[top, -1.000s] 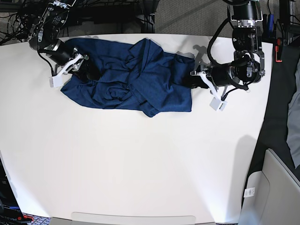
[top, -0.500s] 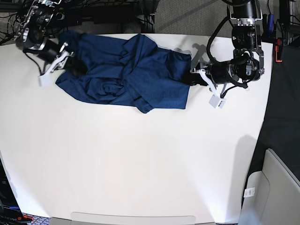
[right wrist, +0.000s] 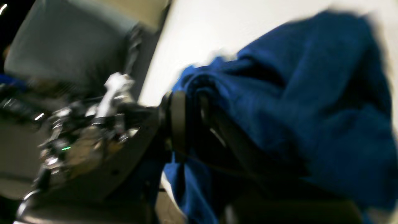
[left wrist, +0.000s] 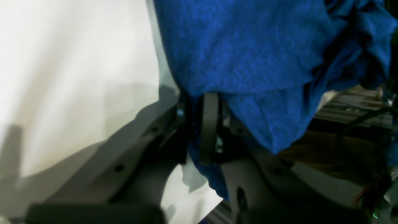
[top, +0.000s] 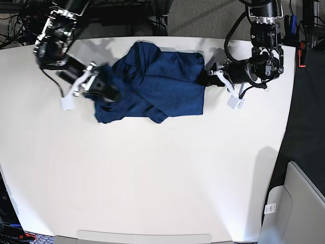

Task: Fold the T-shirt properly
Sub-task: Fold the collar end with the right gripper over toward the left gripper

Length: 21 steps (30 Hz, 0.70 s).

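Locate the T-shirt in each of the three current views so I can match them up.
Base: the T-shirt lies bunched at the table's far edge, stretched between both grippers.
Left wrist: it fills the upper right, its edge pinched in the left gripper.
Right wrist: blurred, it fills the right half, with a fold clamped in the right gripper.
Shared landmark: the white table, seen beside the cloth in every view.

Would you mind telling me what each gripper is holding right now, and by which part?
Both hold the T-shirt. The left gripper pinches its edge nearest that arm; the right gripper clamps a bunched fold at the opposite end. Which garment parts these are cannot be told.
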{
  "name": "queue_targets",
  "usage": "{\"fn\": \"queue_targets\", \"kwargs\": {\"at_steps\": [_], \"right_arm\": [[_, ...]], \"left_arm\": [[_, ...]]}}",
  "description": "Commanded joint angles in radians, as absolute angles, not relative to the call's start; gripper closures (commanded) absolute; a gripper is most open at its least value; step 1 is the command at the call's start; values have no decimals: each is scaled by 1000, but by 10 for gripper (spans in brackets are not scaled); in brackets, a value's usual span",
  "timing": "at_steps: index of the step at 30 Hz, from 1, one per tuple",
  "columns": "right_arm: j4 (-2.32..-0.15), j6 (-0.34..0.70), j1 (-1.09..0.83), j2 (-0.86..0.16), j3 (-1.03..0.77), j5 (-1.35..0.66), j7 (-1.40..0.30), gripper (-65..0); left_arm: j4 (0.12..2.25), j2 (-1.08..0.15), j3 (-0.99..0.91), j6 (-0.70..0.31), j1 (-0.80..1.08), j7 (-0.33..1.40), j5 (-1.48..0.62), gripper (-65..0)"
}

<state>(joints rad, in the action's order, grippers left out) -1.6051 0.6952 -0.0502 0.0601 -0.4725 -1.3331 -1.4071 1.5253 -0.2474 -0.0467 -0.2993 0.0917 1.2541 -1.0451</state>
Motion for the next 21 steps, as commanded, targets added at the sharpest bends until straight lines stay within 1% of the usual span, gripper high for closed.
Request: {"fn": "queue_targets", "kwargs": {"at_steps": [1, 3, 4, 8, 13, 17, 21], "right_arm": [[-1643, 698, -30, 85, -447, -1371, -1395, -7], [-1650, 698, -30, 143, -406, -1365, -1395, -7], [-1650, 698, -30, 157, -381, -1353, -1395, -7], [-1650, 698, -28, 157, -277, -1317, -1382, -7], [-1590, 698, -5, 157, -216, -1300, -1363, -8], [-1514, 698, 51, 157, -154, -1297, -1359, -8], [-1471, 698, 120, 157, -111, -1242, -1359, -9]], "left_arm": [[1521, -255, -48, -294, 88, 1256, -1027, -4], [1512, -255, -48, -294, 88, 1237, -1027, -4], [1512, -255, -48, -294, 88, 1230, -1027, -4], [1512, -255, -48, -294, 88, 1227, -1027, -4], [1512, -255, -48, -294, 101, 1227, -1027, -4], [1512, -255, -48, -294, 122, 1227, -1027, -4], [1512, -232, -48, -294, 131, 1225, -1027, -4]]}}
